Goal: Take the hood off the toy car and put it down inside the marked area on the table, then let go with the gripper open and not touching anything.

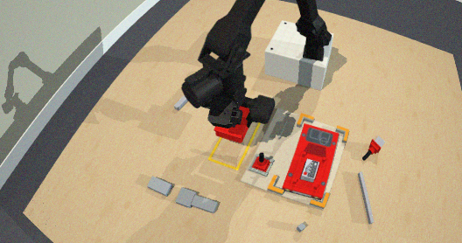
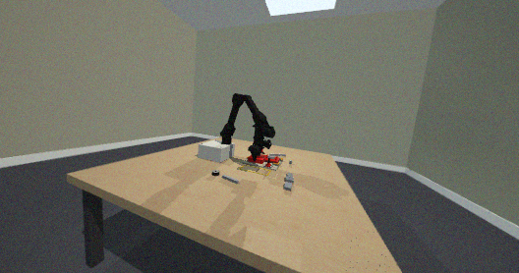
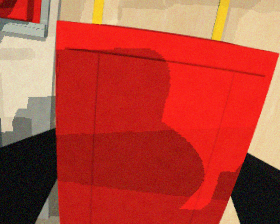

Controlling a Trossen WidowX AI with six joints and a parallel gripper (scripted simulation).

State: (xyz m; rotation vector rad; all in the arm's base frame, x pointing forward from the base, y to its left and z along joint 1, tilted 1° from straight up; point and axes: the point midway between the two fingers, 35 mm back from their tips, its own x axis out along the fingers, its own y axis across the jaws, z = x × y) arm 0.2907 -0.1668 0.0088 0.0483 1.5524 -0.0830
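My gripper (image 1: 233, 122) is shut on the red hood (image 1: 232, 132) (image 3: 160, 136) and holds it over the far end of the yellow marked rectangle (image 1: 219, 161) (image 3: 220, 4). In the wrist view the hood fills most of the frame between my two black fingers, with the yellow outline showing beyond it. The red toy car (image 1: 311, 158) lies without its hood on a pale board (image 1: 276, 157) with orange corner brackets, to the right of the rectangle. In the exterior view the arm and hood (image 2: 259, 158) are small.
A small red block with a black peg (image 1: 262, 163) stands beside the rectangle. Grey blocks (image 1: 188, 197) lie in front, a grey bar (image 1: 366, 197) and a red plug (image 1: 373, 148) to the right. The white arm base box (image 1: 293, 57) stands behind.
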